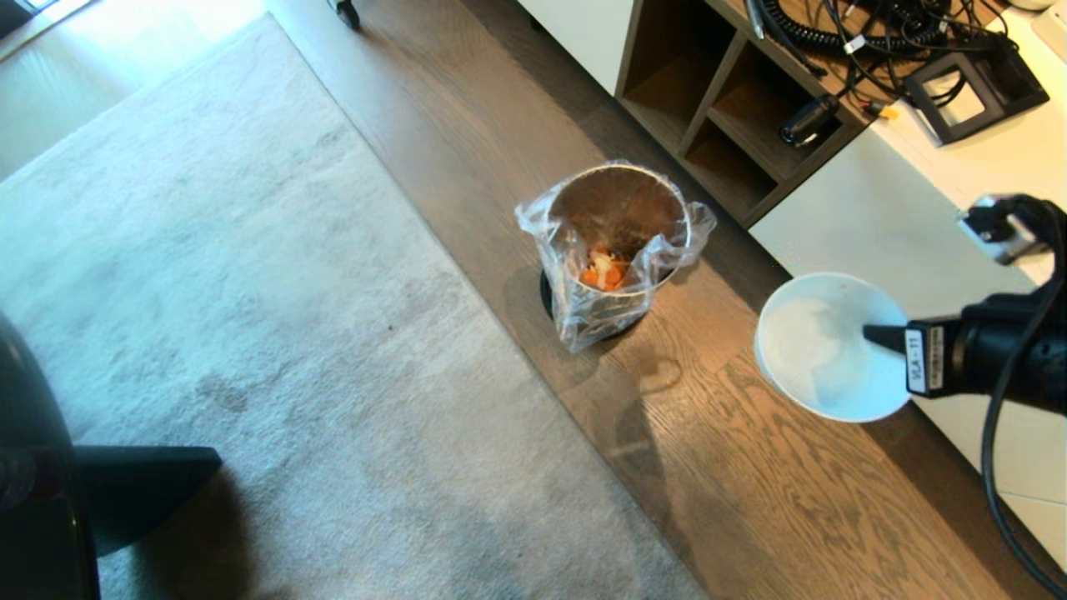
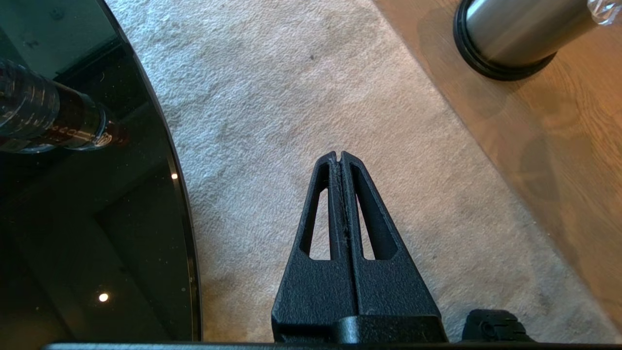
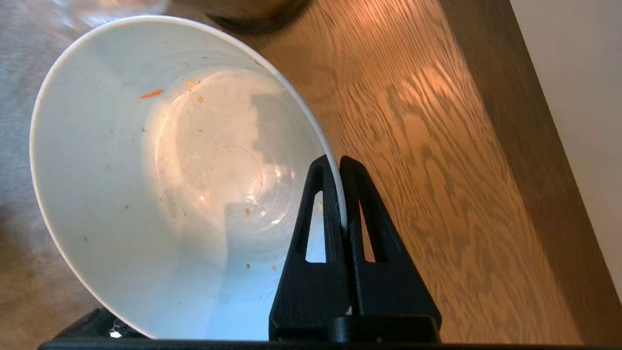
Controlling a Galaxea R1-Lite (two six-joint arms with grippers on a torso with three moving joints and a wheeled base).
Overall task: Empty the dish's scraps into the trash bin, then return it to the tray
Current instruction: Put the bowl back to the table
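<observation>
Room: rug, wood floor, shelf unit.

Grey rug fills the head view from 7 to 11 o'clock, faintly stained. Wood floor runs in a diagonal band from 12 to 5 o'clock, grain plain, warm light on it. White cabinet at 2 to 4 o'clock with open wooden cubbies at 1 o'clock. On top, tangled black cables and a black frame. Dark round glass table edges the rug at 8 o'clock.

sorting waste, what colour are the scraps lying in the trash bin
Orange scraps with some pale white bits, inside the trash bin; clearest in the head view.
</observation>
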